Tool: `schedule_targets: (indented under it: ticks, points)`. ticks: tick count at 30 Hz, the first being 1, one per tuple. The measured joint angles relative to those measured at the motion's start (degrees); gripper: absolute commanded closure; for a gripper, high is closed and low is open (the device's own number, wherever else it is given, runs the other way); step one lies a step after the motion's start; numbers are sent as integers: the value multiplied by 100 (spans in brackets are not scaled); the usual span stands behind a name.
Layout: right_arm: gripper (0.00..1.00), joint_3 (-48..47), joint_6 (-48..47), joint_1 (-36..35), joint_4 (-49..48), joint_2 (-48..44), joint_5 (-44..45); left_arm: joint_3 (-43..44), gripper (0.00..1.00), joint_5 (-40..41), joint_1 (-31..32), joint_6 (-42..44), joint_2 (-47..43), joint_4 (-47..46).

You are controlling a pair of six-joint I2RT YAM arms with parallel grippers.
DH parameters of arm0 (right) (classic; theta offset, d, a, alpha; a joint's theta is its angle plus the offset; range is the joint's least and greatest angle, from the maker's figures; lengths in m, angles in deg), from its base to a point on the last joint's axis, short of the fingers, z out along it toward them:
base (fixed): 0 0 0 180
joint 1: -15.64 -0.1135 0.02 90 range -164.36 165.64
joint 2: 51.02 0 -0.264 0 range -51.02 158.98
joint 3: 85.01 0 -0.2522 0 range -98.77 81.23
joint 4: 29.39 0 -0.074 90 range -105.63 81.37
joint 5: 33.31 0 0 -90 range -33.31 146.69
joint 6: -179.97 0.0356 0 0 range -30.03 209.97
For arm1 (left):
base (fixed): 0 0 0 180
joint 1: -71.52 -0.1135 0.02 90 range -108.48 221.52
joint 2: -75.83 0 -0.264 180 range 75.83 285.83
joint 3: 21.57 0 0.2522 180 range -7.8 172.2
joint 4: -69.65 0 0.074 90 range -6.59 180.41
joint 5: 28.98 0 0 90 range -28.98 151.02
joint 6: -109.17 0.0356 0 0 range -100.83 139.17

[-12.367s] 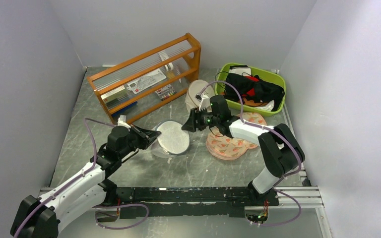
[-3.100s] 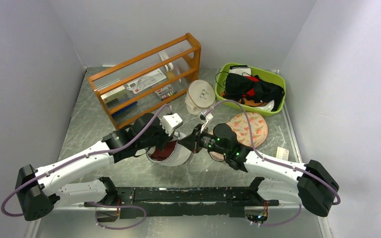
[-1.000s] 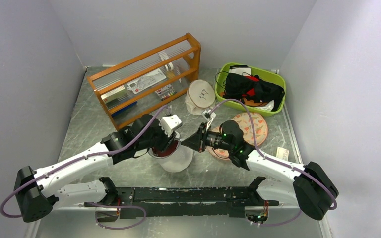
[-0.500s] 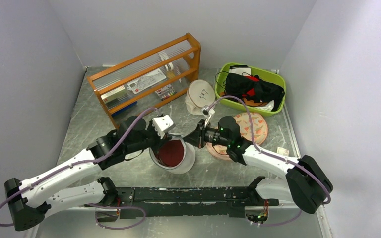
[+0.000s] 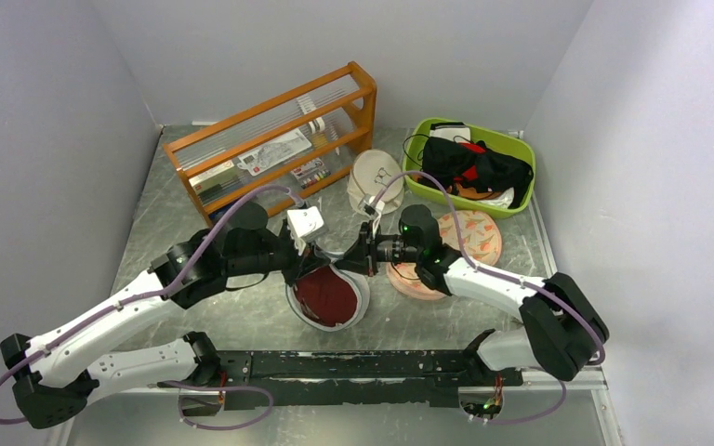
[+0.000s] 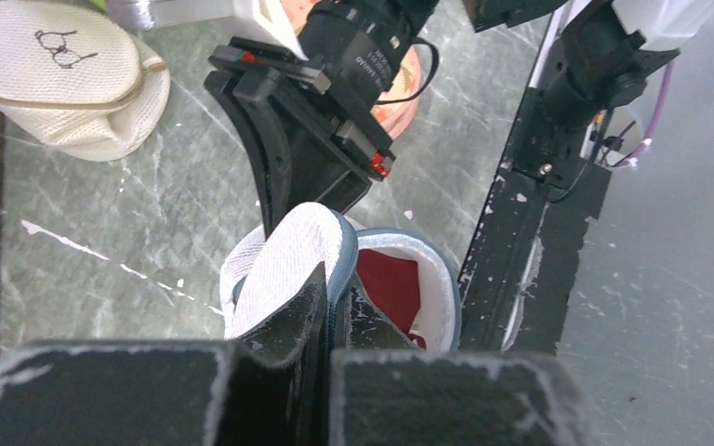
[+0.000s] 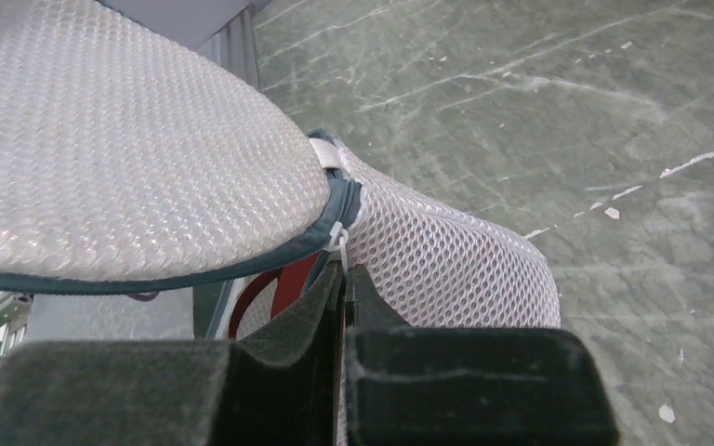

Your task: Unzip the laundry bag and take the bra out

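Observation:
The white mesh laundry bag (image 5: 356, 299) lies open at the table's near middle, its lid raised at the far side. The maroon bra (image 5: 327, 295) shows inside it. My left gripper (image 5: 296, 264) is shut on the bag's blue-grey rim at its far left; the left wrist view shows the gripper (image 6: 337, 288) pinching the lid edge (image 6: 288, 255), with the bra (image 6: 389, 288) beside it. My right gripper (image 5: 357, 261) is shut on the zip pull at the far right. In the right wrist view the gripper (image 7: 344, 271) clamps the white zip pull (image 7: 337, 237) between lid (image 7: 121, 177) and mesh wall (image 7: 446, 269).
A wooden rack (image 5: 274, 149) stands at the back left. A green bin (image 5: 513, 195) holding black clothing is at the back right. A cream round pouch (image 5: 376, 178) lies behind the bag. A peach pad with orange prints (image 5: 460, 243) lies under my right arm.
Over the last second the bag's opening has widened and more of the maroon bra shows. Both grippers have shifted towards the back while holding the rim and the zip pull.

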Motion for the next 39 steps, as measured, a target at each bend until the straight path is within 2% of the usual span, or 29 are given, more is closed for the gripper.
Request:
schedule_targets:
  ticks: [6, 12, 15, 20, 21, 24, 26, 32, 39]
  points:
    - [100, -216, -240, 4, 42, 170, -216, 188, 93, -236, 0, -275, 133, 105]
    - [97, -337, -426, 24, 256, 238, -214, 166, 93, -144, 0, -1047, 155, 17]
    - [89, -341, -404, 26, 564, 105, 164, 160, 93, 313, -2, -1617, 155, -7]
    - [61, -507, -243, 57, 1530, -254, 1231, 195, 93, 1233, -2, -2505, 157, 72]
    - [52, -546, -205, 74, 1764, -310, 1440, 236, 93, 1416, -2, -2658, 164, 140]
    - [34, -680, -127, 92, 2455, -437, 1888, 358, 93, 1880, 0, -3023, 208, 271]
    - [25, -767, -52, 96, 2881, -503, 2083, 417, 93, 2116, -9, -3198, 234, 328]
    - [13, -1051, 201, -162, 3934, -595, 2546, 470, 93, 2330, -256, -3462, 247, 472]
    - [6, -1550, 459, -990, 4900, -820, 3425, 461, 93, 1700, -1003, -3571, 387, 474]
